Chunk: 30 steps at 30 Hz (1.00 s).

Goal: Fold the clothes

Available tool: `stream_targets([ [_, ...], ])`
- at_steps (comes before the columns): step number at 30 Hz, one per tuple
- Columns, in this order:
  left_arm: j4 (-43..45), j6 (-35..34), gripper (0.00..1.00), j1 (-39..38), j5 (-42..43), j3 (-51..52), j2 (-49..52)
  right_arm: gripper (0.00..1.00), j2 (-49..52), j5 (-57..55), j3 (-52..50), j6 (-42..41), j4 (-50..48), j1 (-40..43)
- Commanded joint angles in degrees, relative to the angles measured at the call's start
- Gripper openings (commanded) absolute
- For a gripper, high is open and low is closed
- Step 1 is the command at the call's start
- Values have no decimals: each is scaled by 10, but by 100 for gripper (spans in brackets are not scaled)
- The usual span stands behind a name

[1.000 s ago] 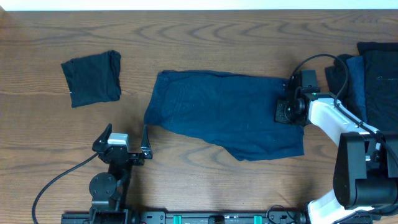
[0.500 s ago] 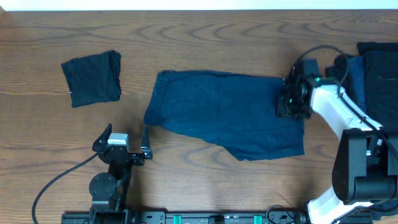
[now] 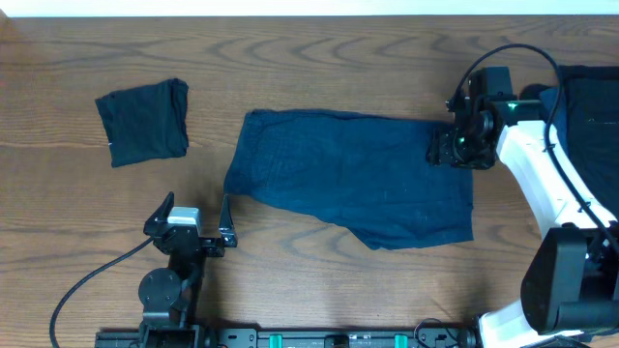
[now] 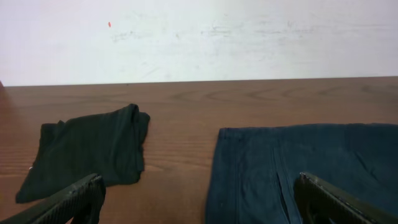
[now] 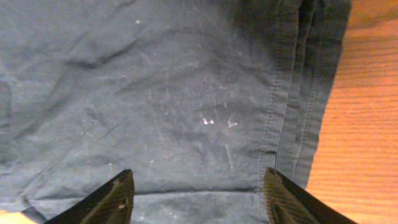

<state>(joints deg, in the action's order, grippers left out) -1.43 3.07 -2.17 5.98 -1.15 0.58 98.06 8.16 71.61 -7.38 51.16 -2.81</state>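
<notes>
One navy garment (image 3: pixel 348 179) lies spread flat in the middle of the desk (image 3: pixel 290 58), long axis running left to right, with the right claw (image 3: pixel 453 153) directly over its right end, jaws parted and empty. The left claw (image 3: pixel 193 220), wide and empty, sits near the front edge, just off the garment's left front corner. The cloth looks plain, soft and lightly creased, with a stitched hem beneath the right claw.

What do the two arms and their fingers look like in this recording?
The left arm is all black apart from a pale block behind its fingers, with a black lead looping off its gripper. The right arm has white shells between black joints, small green lights near the wrist, and a black cable arching over it. Both pairs of fingers are dark, tapered blades.
</notes>
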Motion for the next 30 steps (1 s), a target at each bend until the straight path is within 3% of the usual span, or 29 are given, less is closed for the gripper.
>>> stream_targets([
  [1,-19,5,98,-3,9,9,-3,67,-3,2,-22,2,-12,2],
  [30,-19,5,98,-3,9,9,-3,68,-3,3,-35,2,-31,1],
])
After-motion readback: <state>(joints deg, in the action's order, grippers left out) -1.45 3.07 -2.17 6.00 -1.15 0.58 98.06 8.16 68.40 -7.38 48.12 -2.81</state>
